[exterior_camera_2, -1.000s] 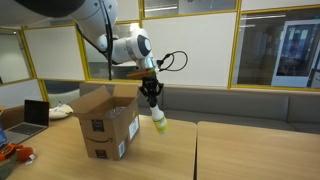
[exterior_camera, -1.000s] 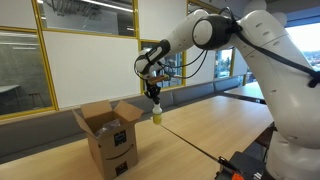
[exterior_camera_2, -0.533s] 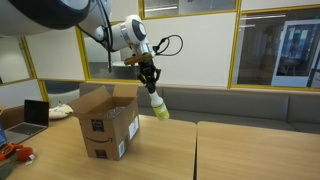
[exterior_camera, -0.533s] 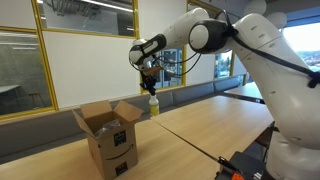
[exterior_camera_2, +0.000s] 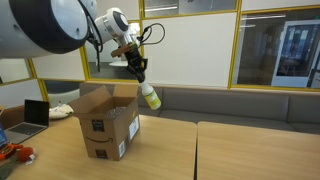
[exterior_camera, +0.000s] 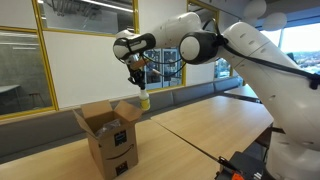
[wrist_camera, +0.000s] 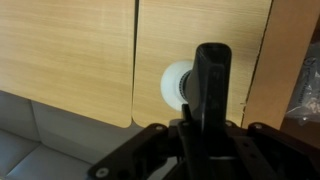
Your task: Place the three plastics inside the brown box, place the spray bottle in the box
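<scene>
My gripper (exterior_camera: pixel 139 80) (exterior_camera_2: pixel 138 73) is shut on the dark top of the spray bottle (exterior_camera: pixel 144 101) (exterior_camera_2: pixel 150 96). The yellowish bottle hangs tilted in the air, beside the brown box (exterior_camera: pixel 110 140) (exterior_camera_2: pixel 108 125). The box stands open on the wooden table with its flaps out. Crinkled clear plastic (exterior_camera: pixel 113 128) shows inside the box; how many pieces, I cannot tell. In the wrist view my gripper (wrist_camera: pixel 203 110) points down at the table, and the bottle's pale round body (wrist_camera: pixel 176 84) shows end-on beside a dark finger.
A laptop (exterior_camera_2: pixel 35 112) and an orange item (exterior_camera_2: pixel 14 153) lie on the table beside the box. A grey bench (exterior_camera_2: pixel 220 102) runs along the glass wall behind. Black and red gear (exterior_camera: pixel 243 166) sits at the table's near corner.
The arm has lifted the spray bottle and carried it sideways toward the box. The grip stays shut.
</scene>
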Controlling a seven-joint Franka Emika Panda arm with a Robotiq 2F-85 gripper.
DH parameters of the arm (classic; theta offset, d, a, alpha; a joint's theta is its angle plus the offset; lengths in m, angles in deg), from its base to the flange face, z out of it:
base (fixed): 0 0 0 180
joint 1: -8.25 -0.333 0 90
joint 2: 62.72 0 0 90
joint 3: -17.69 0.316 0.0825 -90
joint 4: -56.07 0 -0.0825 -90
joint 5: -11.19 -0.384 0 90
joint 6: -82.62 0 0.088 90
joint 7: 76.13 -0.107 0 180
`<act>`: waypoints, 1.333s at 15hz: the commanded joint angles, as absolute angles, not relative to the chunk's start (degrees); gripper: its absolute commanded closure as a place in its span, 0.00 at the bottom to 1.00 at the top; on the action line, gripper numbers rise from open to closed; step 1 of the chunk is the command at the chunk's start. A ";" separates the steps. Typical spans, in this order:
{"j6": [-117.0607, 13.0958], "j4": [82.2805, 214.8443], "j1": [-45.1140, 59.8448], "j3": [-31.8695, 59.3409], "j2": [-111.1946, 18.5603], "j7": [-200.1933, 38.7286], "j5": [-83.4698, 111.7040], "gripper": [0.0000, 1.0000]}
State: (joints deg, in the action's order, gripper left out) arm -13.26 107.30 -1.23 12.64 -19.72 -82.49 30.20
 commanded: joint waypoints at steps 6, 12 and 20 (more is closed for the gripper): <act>-8.21 91.52 -5.06 11.45 -13.62 -79.48 34.90 0.89; -8.67 88.61 -8.03 11.32 -12.39 -78.11 35.80 0.89; -8.77 87.11 -13.76 10.51 -14.06 -78.34 40.37 0.89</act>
